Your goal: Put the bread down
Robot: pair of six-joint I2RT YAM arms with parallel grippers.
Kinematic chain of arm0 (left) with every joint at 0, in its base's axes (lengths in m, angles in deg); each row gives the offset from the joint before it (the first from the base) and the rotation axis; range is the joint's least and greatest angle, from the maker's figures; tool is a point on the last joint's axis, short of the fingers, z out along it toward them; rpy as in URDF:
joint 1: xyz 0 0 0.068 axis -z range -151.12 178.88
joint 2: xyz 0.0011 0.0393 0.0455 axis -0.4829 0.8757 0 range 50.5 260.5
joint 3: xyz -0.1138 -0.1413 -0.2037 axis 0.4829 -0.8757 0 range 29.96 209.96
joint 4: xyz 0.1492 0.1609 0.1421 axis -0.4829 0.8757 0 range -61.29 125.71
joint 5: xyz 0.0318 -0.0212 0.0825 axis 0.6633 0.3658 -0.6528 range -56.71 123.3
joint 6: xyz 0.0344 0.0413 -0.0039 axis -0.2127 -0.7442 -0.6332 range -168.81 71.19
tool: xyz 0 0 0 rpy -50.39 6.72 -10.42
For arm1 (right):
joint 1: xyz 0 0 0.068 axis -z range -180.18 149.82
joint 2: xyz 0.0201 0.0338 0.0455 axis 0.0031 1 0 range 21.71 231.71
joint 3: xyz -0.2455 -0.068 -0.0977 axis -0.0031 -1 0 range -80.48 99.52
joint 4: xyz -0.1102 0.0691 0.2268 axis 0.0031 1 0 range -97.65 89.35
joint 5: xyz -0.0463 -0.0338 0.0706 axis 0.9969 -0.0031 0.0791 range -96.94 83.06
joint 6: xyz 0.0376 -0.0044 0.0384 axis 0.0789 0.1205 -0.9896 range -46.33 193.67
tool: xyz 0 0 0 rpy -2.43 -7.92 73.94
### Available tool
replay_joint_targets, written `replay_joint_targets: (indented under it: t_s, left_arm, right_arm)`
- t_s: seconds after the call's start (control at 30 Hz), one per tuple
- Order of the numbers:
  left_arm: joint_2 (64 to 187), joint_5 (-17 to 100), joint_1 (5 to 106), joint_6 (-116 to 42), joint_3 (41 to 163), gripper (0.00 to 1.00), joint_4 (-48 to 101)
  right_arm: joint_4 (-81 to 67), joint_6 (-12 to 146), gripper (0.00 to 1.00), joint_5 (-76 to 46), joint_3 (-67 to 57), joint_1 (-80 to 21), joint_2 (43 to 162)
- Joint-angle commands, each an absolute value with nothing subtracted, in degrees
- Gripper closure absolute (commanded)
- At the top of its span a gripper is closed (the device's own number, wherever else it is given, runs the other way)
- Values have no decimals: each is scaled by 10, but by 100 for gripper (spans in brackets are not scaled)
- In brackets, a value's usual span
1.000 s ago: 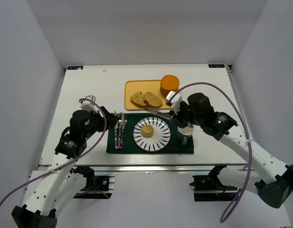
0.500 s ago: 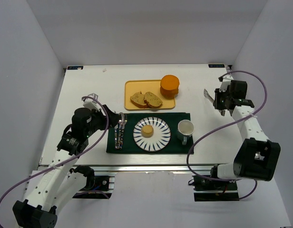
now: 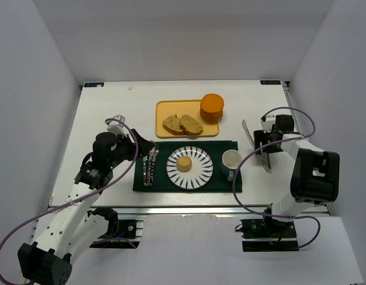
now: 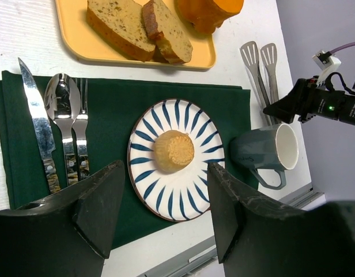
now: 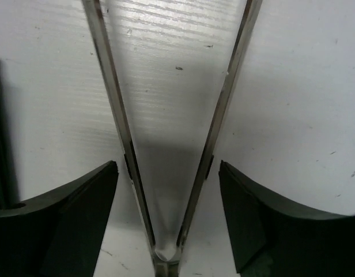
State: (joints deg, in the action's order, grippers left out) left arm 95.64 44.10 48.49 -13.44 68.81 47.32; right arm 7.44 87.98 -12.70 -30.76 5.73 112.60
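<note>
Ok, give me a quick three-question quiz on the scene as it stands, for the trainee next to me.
1. True or false: the left hand holds the bread.
2. What lies between the open fingers of the right hand? A) the tongs B) a whisk C) a bottle
3. How many pieces of cutlery lie on the green mat, left of the striped plate?

Key
1. False: the left hand is open and the bread sits on the yellow tray.
2. A.
3. Three: knife, spoon, fork.
</note>
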Motion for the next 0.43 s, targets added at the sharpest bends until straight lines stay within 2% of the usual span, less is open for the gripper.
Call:
replay_joint_targets:
  t_s: [0.0, 0.07, 0.23, 0.4]
  left_arm:
    - [961, 452, 485, -130, 685, 31, 453]
    - [963, 451, 485, -130, 688, 31, 454]
    - [964, 446, 485, -133, 695, 31, 460]
    - [973, 453, 485, -131, 692, 31, 452]
  right_arm:
    - [65, 924, 23, -139, -306, 60, 1093]
    - [78, 940, 11, -151, -295, 61, 1064]
    - [131, 921, 11, -182, -200, 60, 1021]
    - [153, 891, 10, -268, -117, 51, 1010]
